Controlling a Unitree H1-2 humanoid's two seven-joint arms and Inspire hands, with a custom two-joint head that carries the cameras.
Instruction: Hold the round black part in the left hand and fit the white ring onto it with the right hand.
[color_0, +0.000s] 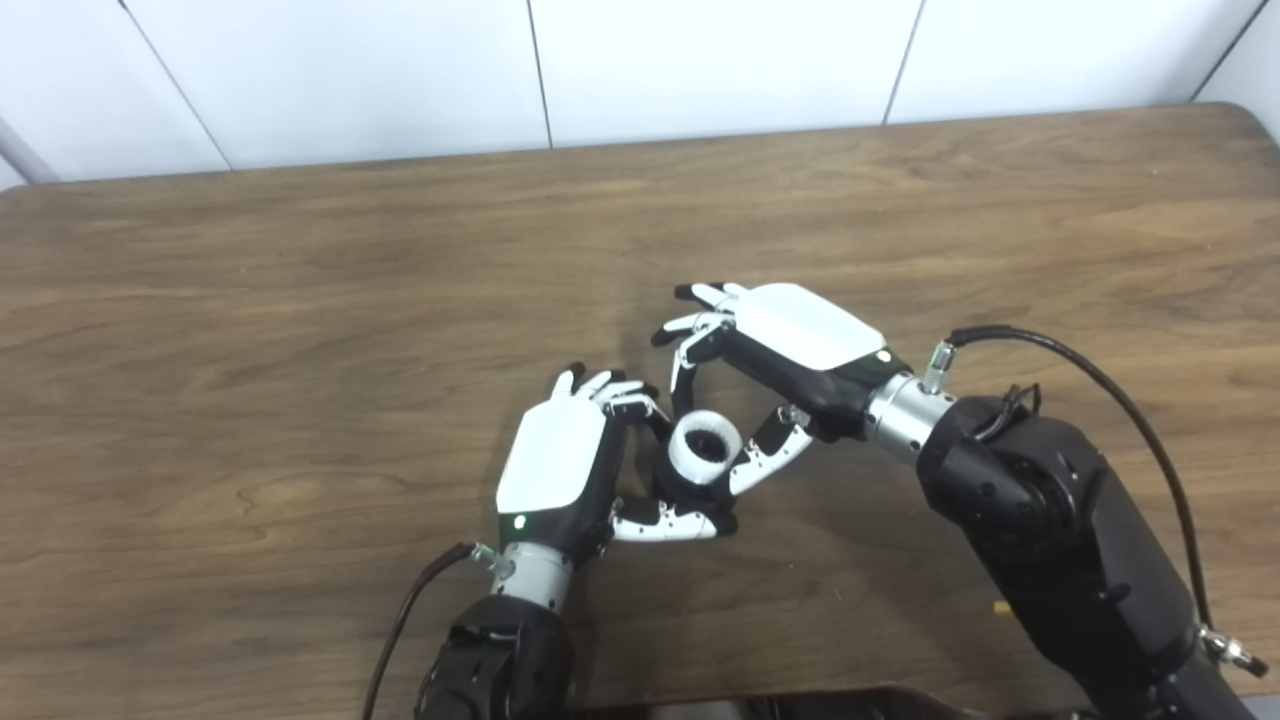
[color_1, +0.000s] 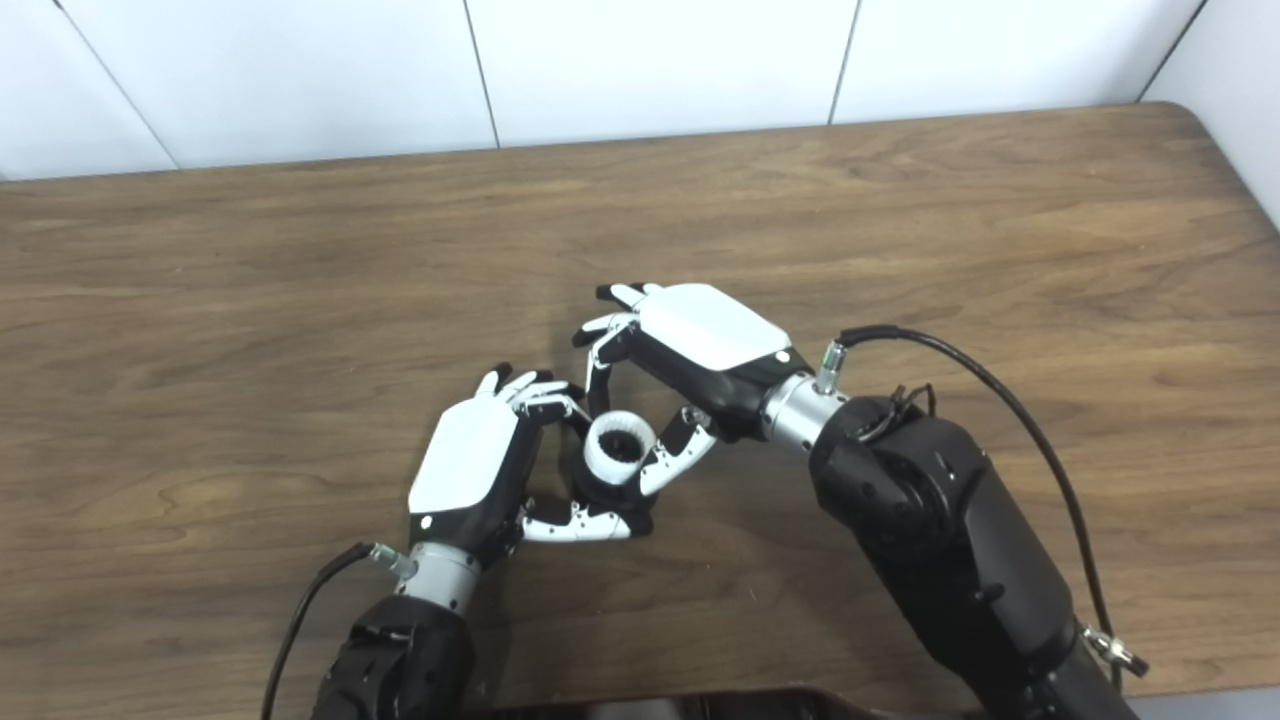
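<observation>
Near the front of the wooden counter (color_0: 300, 330), the left hand (color_0: 560, 465) grips the round black part (color_0: 685, 487) between thumb and fingers, the white ring (color_0: 704, 447) sitting on top of it, pinched by the right hand (color_0: 790, 345) reaching in just beyond.

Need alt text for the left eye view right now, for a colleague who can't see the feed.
The white ring sits on the round black part, held by the left hand over the wooden table. The right hand has a fingertip and thumb at the ring's sides; whether it grips is unclear.
</observation>
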